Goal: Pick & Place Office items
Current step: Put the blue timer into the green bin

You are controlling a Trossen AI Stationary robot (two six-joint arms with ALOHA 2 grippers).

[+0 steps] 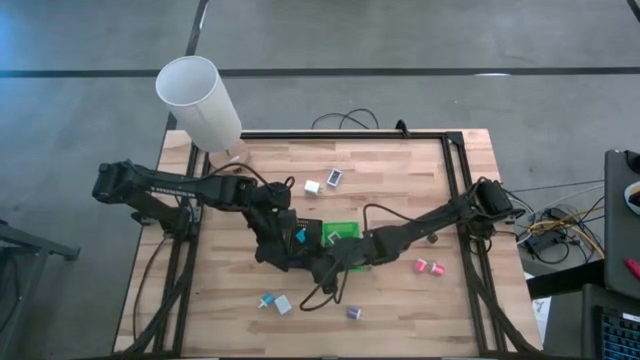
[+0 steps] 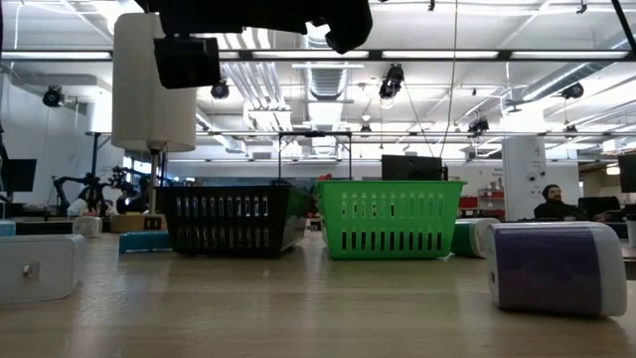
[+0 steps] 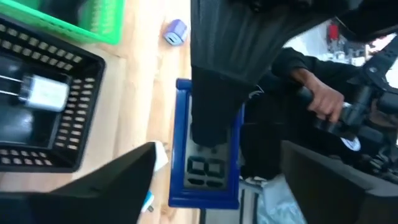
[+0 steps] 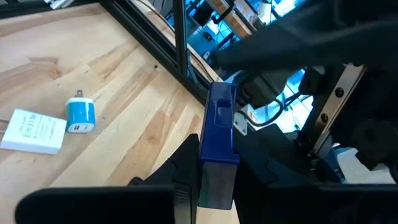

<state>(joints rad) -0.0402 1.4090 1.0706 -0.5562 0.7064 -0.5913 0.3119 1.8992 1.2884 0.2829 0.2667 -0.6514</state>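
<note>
Right gripper: I see the right gripper (image 4: 219, 186) closed on a small deep-blue rectangular block (image 4: 217, 134), its two dark fingers (image 4: 186, 165) pressed against the block's flat sides; in the high view it sits just below the centre of the frame
Left gripper: the left gripper (image 3: 217, 149) stands wide apart with nothing in its grasp; the blue block hangs between its spread fingers (image 3: 127, 177) without touching them, as far as I can tell
Arms: both meet in the middle of the high view, left arm from the left edge, right arm from the right
Black slotted plastic tray: the tray (image 3: 84, 112) lies under the left arm at frame centre and holds a white plug-like piece (image 3: 43, 93) and a teal piece (image 1: 299, 237)
Green slotted plastic tray: the tray (image 1: 340, 232) touches the black one on its right side
Loose pieces, upper centre: two white blocks (image 1: 313, 186) on bare wood
Loose pieces, right: two pink pieces (image 1: 428, 267) side by side, right of centre
Loose pieces, bottom: a teal piece and a pale block (image 1: 284, 304) at lower left of centre, a purple piece (image 1: 353, 313) to their right
Wooden table: pale planks (image 1: 400, 190)
Tall white cylinder: the cylinder (image 1: 198, 100) stands at the upper left table corner
</note>
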